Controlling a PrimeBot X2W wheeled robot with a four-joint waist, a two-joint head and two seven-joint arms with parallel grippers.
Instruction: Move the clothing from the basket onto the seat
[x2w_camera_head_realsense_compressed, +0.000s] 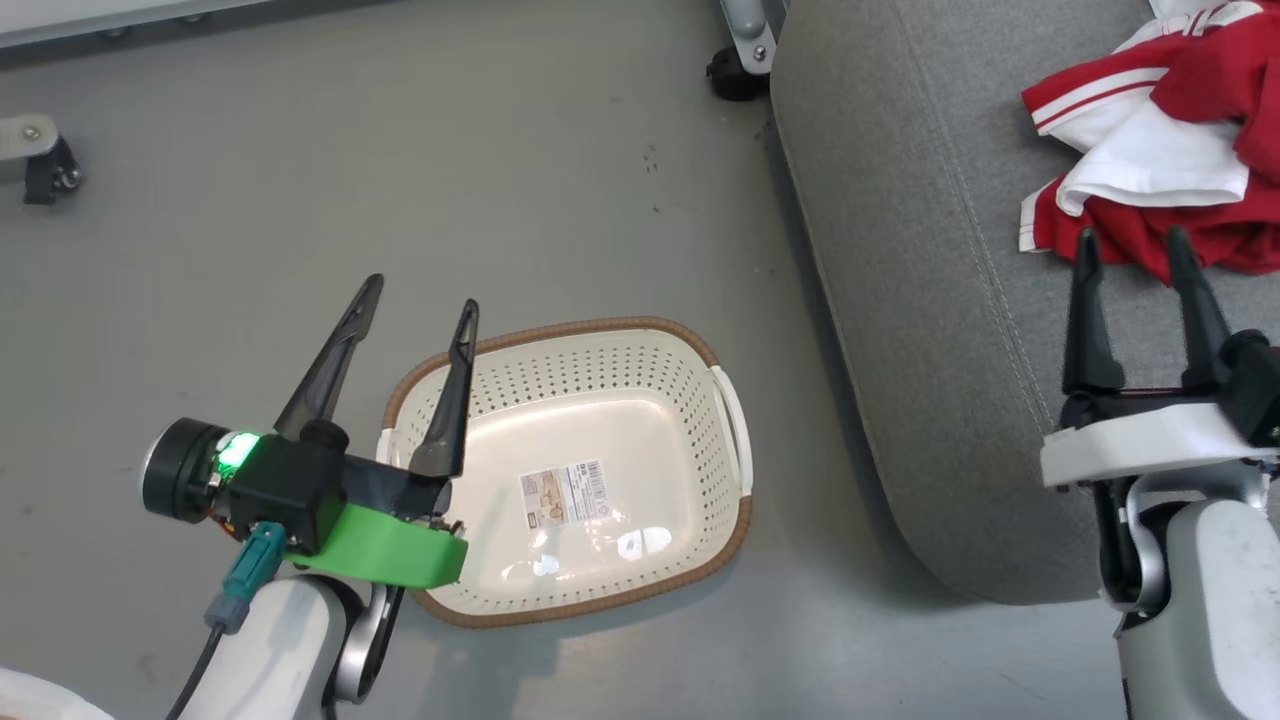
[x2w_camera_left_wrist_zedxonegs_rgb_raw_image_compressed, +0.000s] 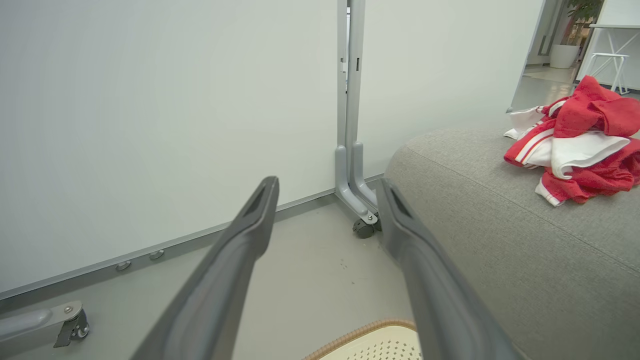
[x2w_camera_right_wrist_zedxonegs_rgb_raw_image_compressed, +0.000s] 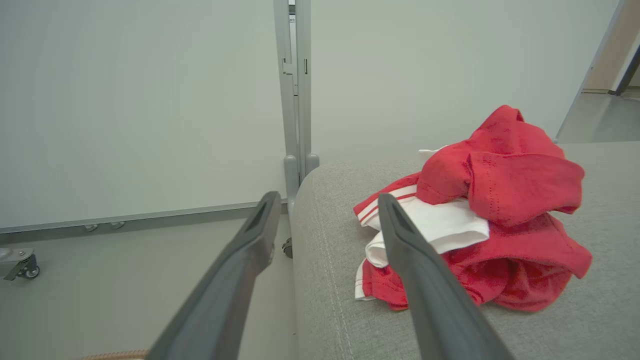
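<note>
Left gripper (x2w_camera_head_realsense_compressed: 422, 293): at 8 o'clock in the head view; fingers spread, holding nothing; one finger crosses the rim of the basket (x2w_camera_head_realsense_compressed: 590, 327) in that view. Right gripper (x2w_camera_head_realsense_compressed: 1131, 236): at 4 o'clock, above the seat (x2w_camera_head_realsense_compressed: 930, 300); fingers parted, empty; tips overlapping the near hem of the clothing (x2w_camera_head_realsense_compressed: 1150, 160) in the head view. Basket: on the floor (x2w_camera_head_realsense_compressed: 500, 150) at 6 o'clock, upright, bare inside save a label sticker (x2w_camera_head_realsense_compressed: 565, 495). Clothing: crumpled red-and-white pile at 2 o'clock, resting on the seat, well apart from the basket; task judged done, only withdrawal left.

Hazards:
- right fingers point at the pile; a forward or closing move could snag a fold and drag it off the seat;
- left finger hangs by the rim; a drop or a sweep toward 3 o'clock could shove or tip the basket;
- pile's far side runs out of frame; footing there cannot be told.
</note>
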